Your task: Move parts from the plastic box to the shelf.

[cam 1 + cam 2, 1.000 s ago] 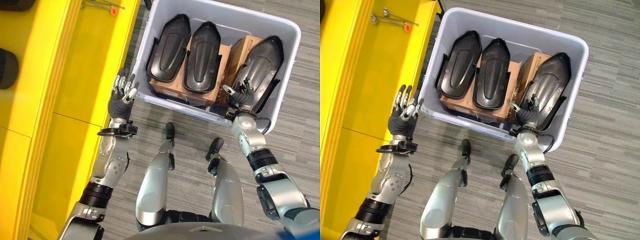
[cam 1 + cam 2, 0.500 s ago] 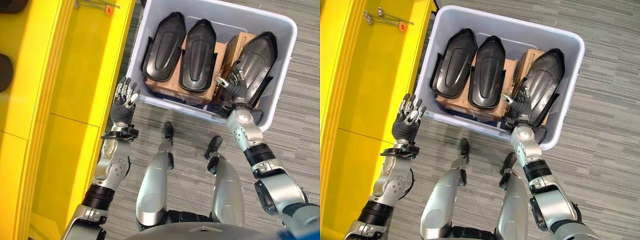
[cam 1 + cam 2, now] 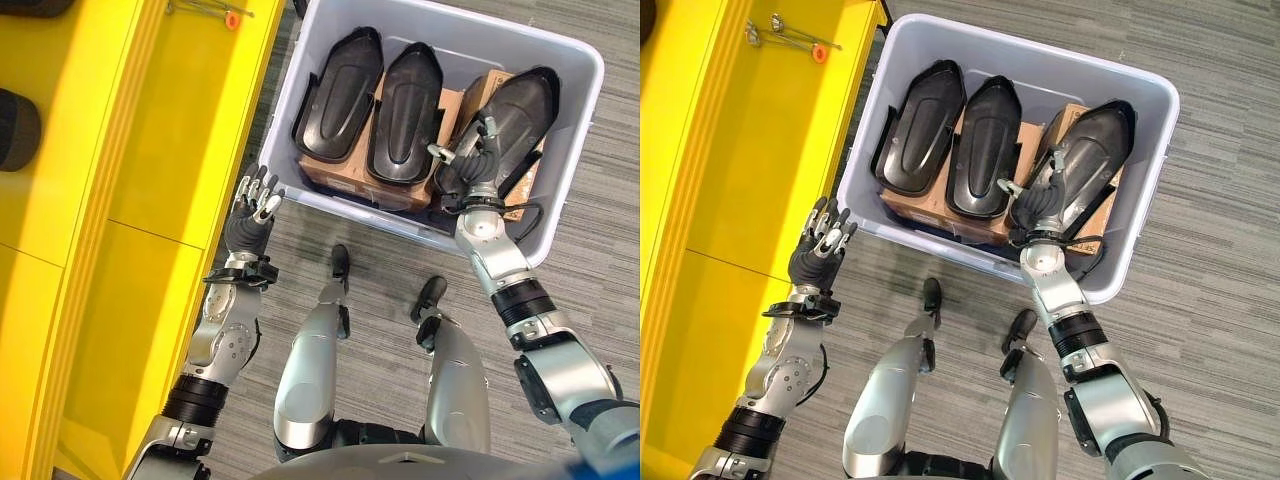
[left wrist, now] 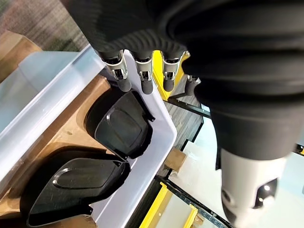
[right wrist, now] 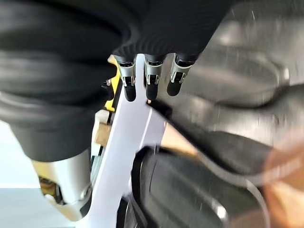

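A pale plastic box (image 3: pixel 350 211) stands on the floor ahead of me. Inside, three black moulded parts lie side by side on brown cardboard boxes (image 3: pixel 340 180): a left part (image 3: pixel 338 95), a middle part (image 3: pixel 405 100) and a right part (image 3: pixel 515 110). My right hand (image 3: pixel 468 170) is inside the box at the near end of the right part, open, its fingers (image 5: pixel 147 80) straight and lying over that part. My left hand (image 3: pixel 250 215) hangs open outside the box's near left corner, between the box and the yellow shelf (image 3: pixel 150 150), holding nothing.
On the yellow shelf at the left lie a black part (image 3: pixel 15 130) and, further back, a thin metal tool with an orange tip (image 3: pixel 215 12). Grey striped carpet (image 3: pixel 600 220) surrounds the box. The gap between shelf and box is narrow.
My right hand has moved up and a little left, still over the near end of the right part. The left hand has dropped back slightly. The camera shifted a little.
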